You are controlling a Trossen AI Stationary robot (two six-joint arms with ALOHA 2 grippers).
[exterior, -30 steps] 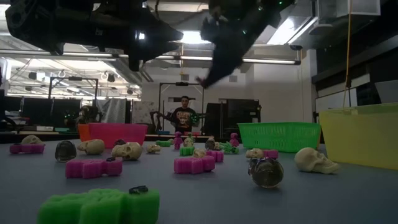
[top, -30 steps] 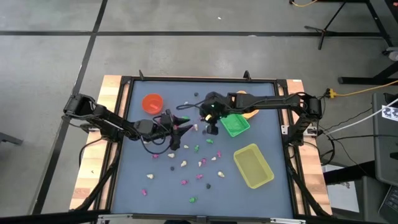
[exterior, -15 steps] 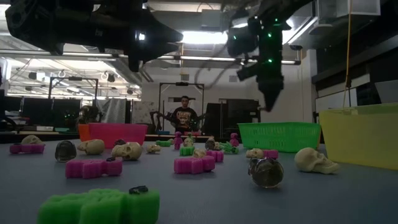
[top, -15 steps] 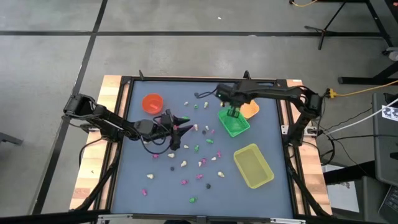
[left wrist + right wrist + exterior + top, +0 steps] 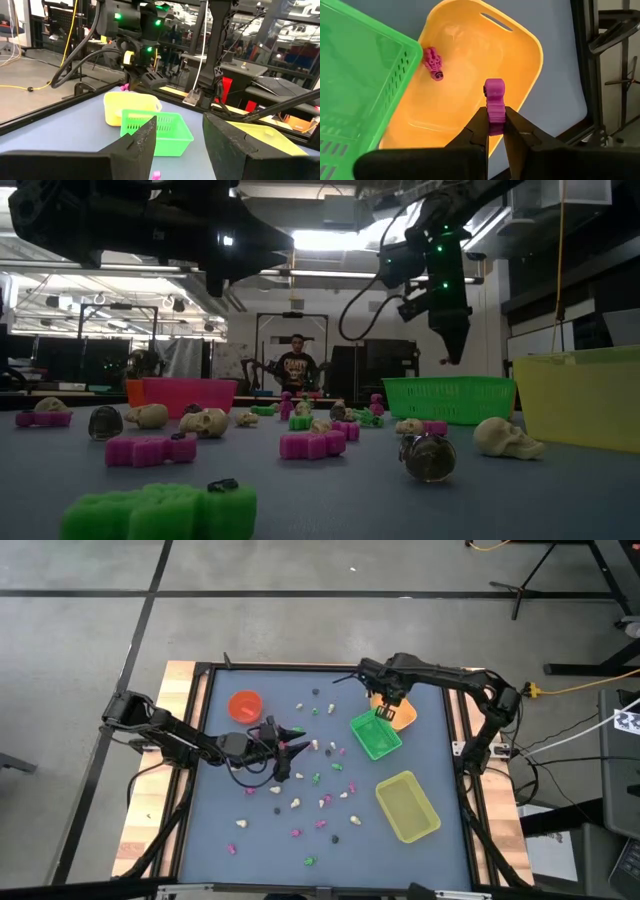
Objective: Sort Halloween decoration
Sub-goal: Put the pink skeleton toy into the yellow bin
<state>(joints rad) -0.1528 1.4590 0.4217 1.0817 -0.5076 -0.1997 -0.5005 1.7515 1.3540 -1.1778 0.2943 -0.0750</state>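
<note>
Many tiny trinkets (image 5: pixel 318 792) in pink, green, cream and dark lie scattered on the blue table; in the low view they show as skulls and blocks (image 5: pixel 312 443). My right gripper (image 5: pixel 385 712) hangs over the orange tray (image 5: pixel 402 718) and is shut on a pink trinket (image 5: pixel 494 91). Another pink skeleton trinket (image 5: pixel 433 63) lies on the orange tray's floor (image 5: pixel 470 55). My left gripper (image 5: pixel 298 738) hovers open above the table's middle, pointing toward the right side, its fingers (image 5: pixel 142 142) spread apart with nothing between them. My right gripper (image 5: pixel 494 118) pinches the pink trinket by its lower end (image 5: pixel 495 113) between the two fingertips, coming from above and pointing down. The trinket is lifted clear above the orange tray, and its rounded end sticks out beyond the fingertips.
The green basket tray (image 5: pixel 376 736) sits right beside the orange tray, and the yellow tray (image 5: pixel 407 806) lies nearer the right near corner. An orange cup (image 5: pixel 245 706) stands at the far left. A person (image 5: pixel 296 368) stands far behind the table.
My right gripper has carried the pink trinket from the table's middle toward the far right, passing over the green tray until it is above the orange tray. It has stayed shut on the trinket.
</note>
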